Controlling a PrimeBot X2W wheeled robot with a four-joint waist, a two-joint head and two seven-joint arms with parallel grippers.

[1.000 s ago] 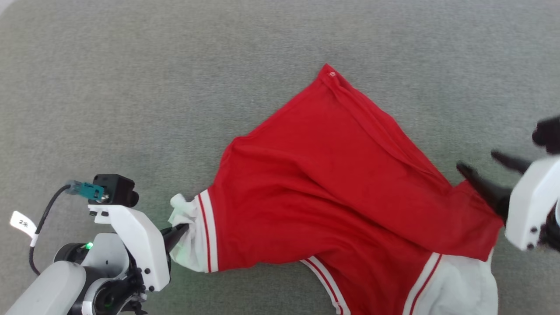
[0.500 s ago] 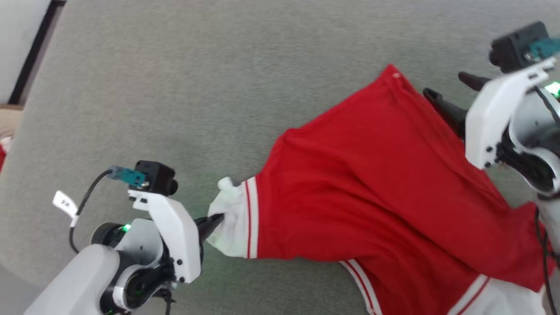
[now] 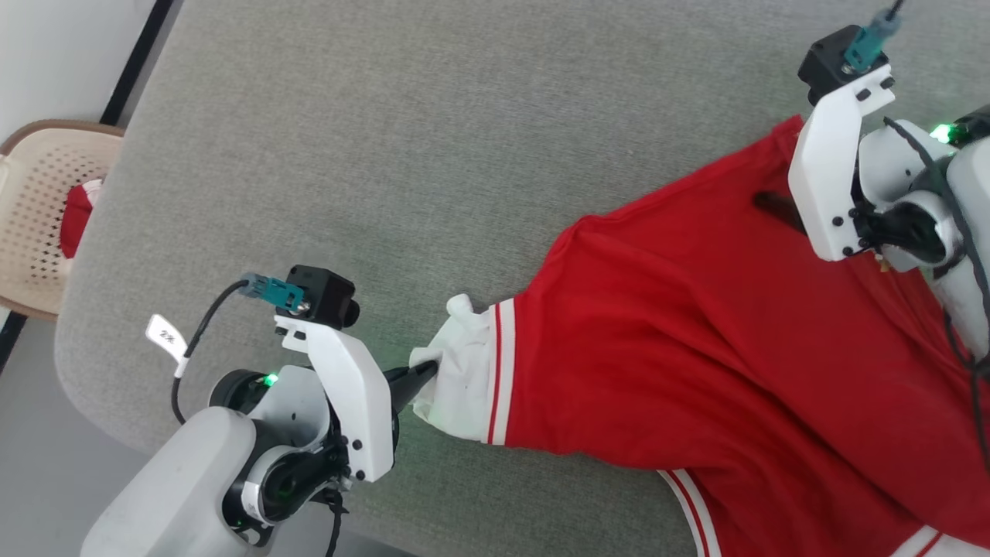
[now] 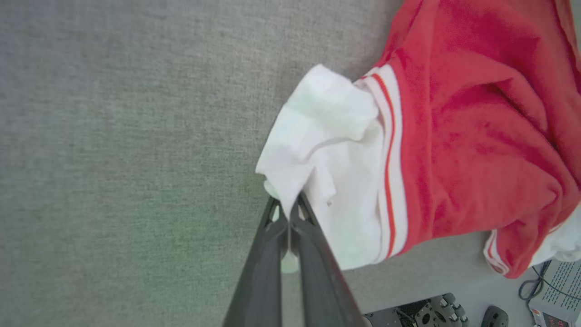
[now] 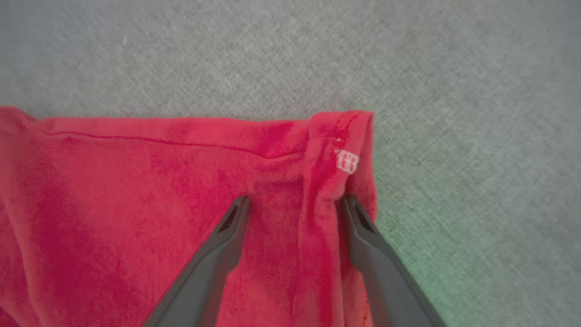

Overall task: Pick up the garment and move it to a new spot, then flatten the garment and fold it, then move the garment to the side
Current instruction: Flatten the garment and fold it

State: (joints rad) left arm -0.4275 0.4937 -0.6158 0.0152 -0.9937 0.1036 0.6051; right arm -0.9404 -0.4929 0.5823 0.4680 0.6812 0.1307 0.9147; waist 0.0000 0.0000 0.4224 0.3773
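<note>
The garment (image 3: 696,348) is a red T-shirt with white sleeves, spread on the grey table (image 3: 387,155). My left gripper (image 3: 421,375) is shut on the edge of the crumpled white sleeve (image 3: 464,379). In the left wrist view the left gripper (image 4: 288,206) pinches a fold of the white sleeve (image 4: 327,150). My right gripper (image 3: 773,205) hovers open over the garment's far red corner. In the right wrist view the right gripper (image 5: 295,204) straddles the side seam of the garment (image 5: 136,181) just below the hem, near a small white tag (image 5: 347,161).
A beige perforated plastic basket (image 3: 35,178) with something red (image 3: 73,220) in it stands left of the table. The table's rounded corner (image 3: 85,371) lies near my left arm. Equipment and cables (image 4: 556,290) sit on the floor beyond the table.
The head camera has swung left, shifting the whole picture right. My right gripper has moved from the garment's side to its far hem corner. The left gripper has kept hold of the sleeve.
</note>
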